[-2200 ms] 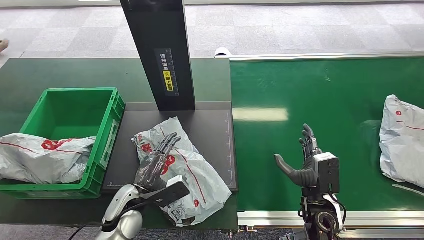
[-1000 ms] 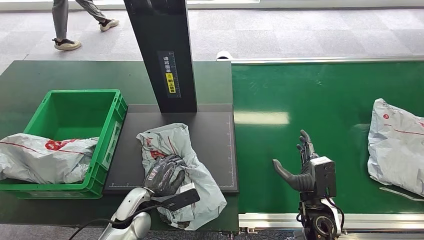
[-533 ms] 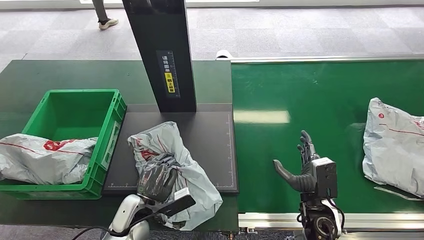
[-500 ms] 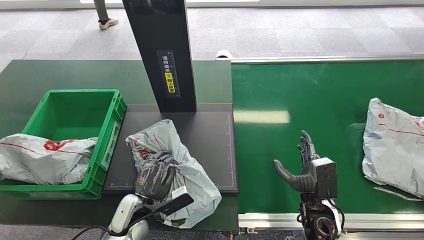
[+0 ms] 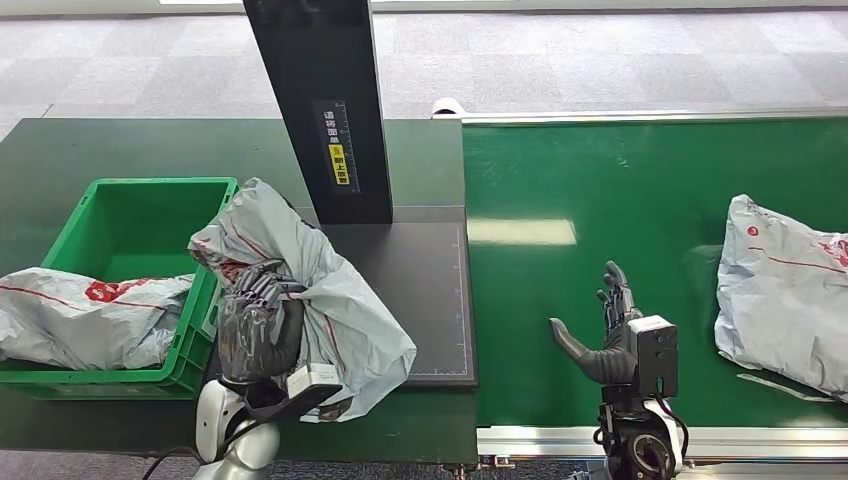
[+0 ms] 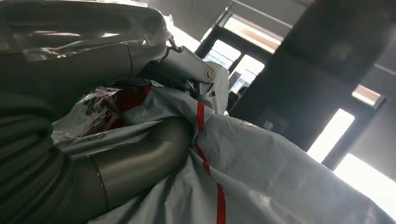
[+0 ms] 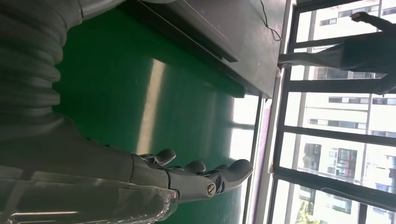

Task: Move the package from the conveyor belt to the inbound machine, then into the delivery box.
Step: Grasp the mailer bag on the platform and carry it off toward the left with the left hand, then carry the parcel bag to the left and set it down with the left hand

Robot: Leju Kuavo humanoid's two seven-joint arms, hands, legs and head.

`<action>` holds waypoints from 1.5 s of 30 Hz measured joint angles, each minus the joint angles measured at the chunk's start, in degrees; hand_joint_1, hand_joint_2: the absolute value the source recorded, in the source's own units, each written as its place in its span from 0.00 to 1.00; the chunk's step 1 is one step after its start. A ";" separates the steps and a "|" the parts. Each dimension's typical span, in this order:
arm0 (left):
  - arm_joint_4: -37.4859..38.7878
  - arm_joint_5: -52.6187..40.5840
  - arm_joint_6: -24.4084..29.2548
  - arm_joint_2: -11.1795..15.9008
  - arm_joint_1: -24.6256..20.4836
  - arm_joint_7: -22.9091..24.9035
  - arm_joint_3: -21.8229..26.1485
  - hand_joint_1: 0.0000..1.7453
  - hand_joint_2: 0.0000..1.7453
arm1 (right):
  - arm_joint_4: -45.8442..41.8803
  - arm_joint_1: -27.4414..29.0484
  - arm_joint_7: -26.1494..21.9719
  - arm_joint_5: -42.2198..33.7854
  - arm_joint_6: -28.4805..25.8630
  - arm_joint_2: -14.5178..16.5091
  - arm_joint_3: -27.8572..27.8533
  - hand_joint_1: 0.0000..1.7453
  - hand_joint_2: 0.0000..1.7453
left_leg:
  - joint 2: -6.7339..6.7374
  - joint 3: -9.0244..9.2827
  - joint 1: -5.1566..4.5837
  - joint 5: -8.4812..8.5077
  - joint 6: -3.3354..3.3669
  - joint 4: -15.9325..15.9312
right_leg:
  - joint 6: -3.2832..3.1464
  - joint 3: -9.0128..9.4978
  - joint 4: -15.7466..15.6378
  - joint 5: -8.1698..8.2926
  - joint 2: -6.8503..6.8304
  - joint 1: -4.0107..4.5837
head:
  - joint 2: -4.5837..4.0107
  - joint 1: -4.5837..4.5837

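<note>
1. The left hand (image 5: pixel 258 325) gripped a grey plastic mail package (image 5: pixel 300 290) with red markings, its fingers closed into the crumpled film.
2. The package was held raised, over the left part of the black inbound machine platform (image 5: pixel 420 270) and the right rim of the green delivery box (image 5: pixel 140 210); its upper end overlapped the box's far-right corner.
3. In the left wrist view, the thumb (image 6: pixel 140 158) and fingers (image 6: pixel 187 65) pressed into the package (image 6: pixel 261 177) either side of a red stripe.
4. A second grey package (image 5: pixel 80 320) lay inside the delivery box, draped over its left wall.
5. The right hand (image 5: pixel 600 335) hovered over the green conveyor belt (image 5: pixel 650 190), fingers straight and apart, thumb out to the side, holding nothing; the right wrist view showed the same open hand (image 7: pixel 187 177).
6. A third grey package (image 5: pixel 785 295) lay on the belt at the right edge, well apart from the right hand.
7. The machine's black upright column (image 5: pixel 325 110) stood behind the platform, bearing a yellow label (image 5: pixel 338 160).
</note>
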 joint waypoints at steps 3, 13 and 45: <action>-3.08 -2.00 0.01 -1.79 0.00 -0.34 2.96 1.00 1.00 | 0.00 0.20 -0.13 -0.09 -0.31 0.00 0.16 0.00 1.00 | -0.01 0.00 0.01 0.00 0.00 0.00 | 0.00 0.00 0.00 0.00 0.00 0.01 | 0.00 0.00; -9.95 -10.52 0.16 -6.54 -3.07 -0.41 13.32 1.00 1.00 | 0.00 0.58 -0.28 -0.08 -0.84 0.19 0.69 0.00 1.00 | 0.00 0.01 0.01 0.01 0.00 0.00 | 0.00 -0.01 0.00 0.00 0.01 0.01 | 0.00 -0.02; 41.05 -28.49 -13.29 24.26 -44.65 68.28 -25.90 1.00 1.00 | 0.16 0.09 0.07 -1.84 -2.89 -1.81 3.86 0.00 1.00 | 0.47 0.00 0.10 0.10 -0.08 0.02 | -0.13 -0.21 0.13 0.13 0.40 0.11 | 0.00 -0.04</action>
